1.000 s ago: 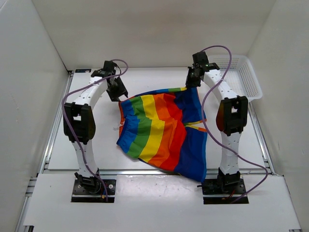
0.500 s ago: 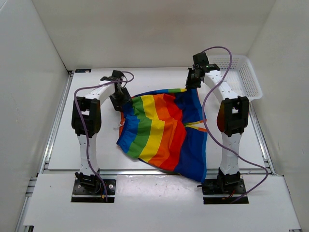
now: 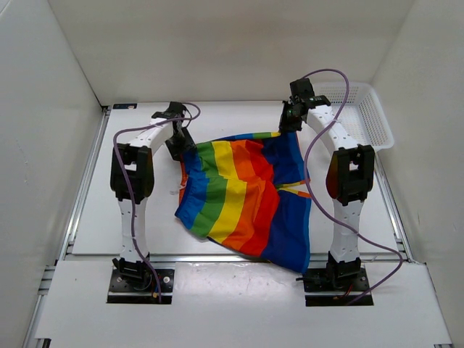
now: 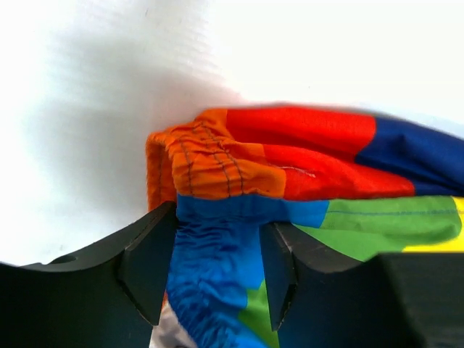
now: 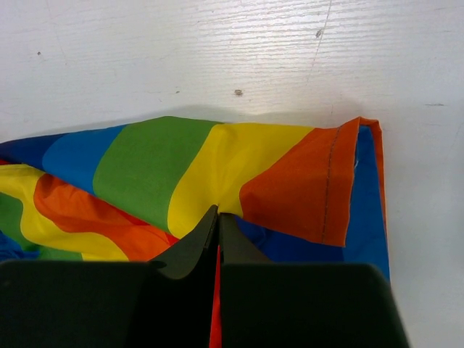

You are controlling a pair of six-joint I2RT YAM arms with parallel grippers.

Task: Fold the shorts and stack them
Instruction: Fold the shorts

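Shorts: rainbow-striped soft fabric shorts (image 3: 243, 199), mid-table.
Left gripper (image 4: 210, 268): jaws apart, straddling waistband.
Right gripper (image 5: 218, 226): clenched on far hem.
Risk: thin pinch may slip.

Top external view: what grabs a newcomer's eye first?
The rainbow-striped shorts dominate, spread rumpled across the middle of the white table between both arms. The right tool is pinched shut on their far edge, while the left tool straddles the bunched blue waistband at the far-left corner, fingers apart. A white mesh basket sits at the far right.
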